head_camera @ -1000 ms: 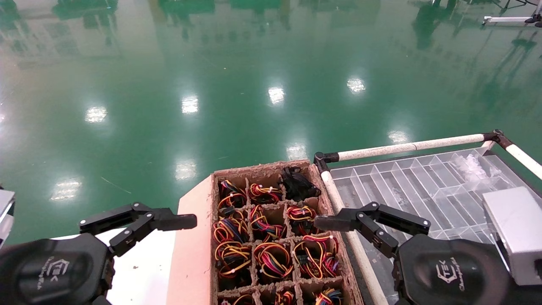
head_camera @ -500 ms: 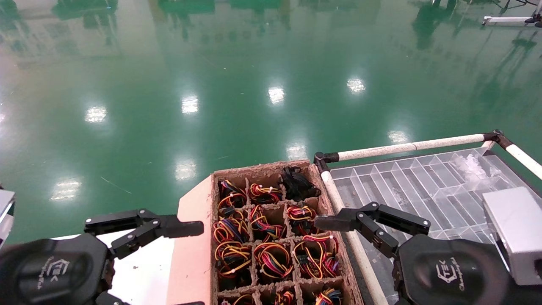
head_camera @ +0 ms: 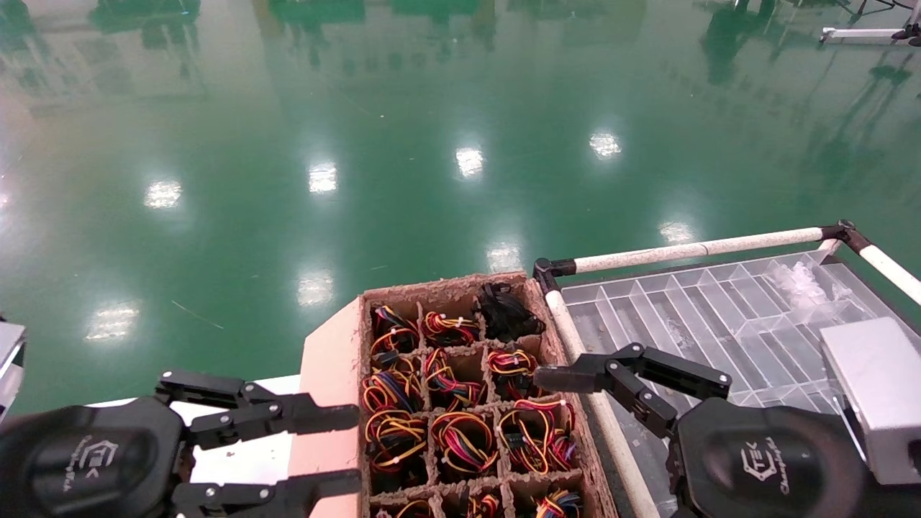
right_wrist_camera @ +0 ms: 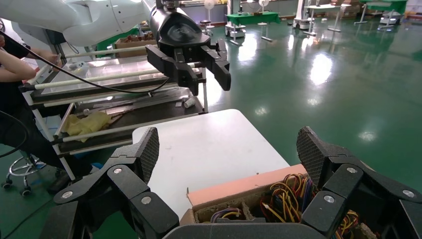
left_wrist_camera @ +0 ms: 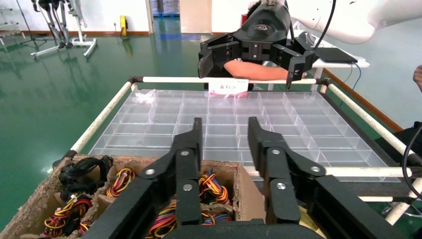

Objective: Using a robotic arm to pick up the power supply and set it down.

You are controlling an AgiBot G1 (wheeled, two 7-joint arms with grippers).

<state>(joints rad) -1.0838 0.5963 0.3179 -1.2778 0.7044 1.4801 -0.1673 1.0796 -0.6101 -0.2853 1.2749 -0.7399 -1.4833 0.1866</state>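
with both arms low over the bench, my left gripper (head_camera: 352,447) hovers at 7 o'clock in the head view. its two black fingers are spread apart and hold nothing, and their tips reach over the near left edge of the cardboard divider box (head_camera: 460,286). my right gripper (right_wrist_camera: 228,144) waits at 5 o'clock, its fingers splayed wide and empty, one tip lying over the box's right wall. at 6 o'clock the box's cells hold red-yellow-black wire bundles (head_camera: 453,435). a black cable bunch (head_camera: 506,311) fills the far right cell. where the power supply lies i cannot tell, since no grey metal box shows among the cells. a clear compartment tray (head_camera: 719,309) sits at 4 o'clock inside a white pipe frame (head_camera: 691,250). a white table (head_camera: 245,460) lies under my left fingers, and the green floor (head_camera: 360,144) spreads from 9 to 3 o'clock.
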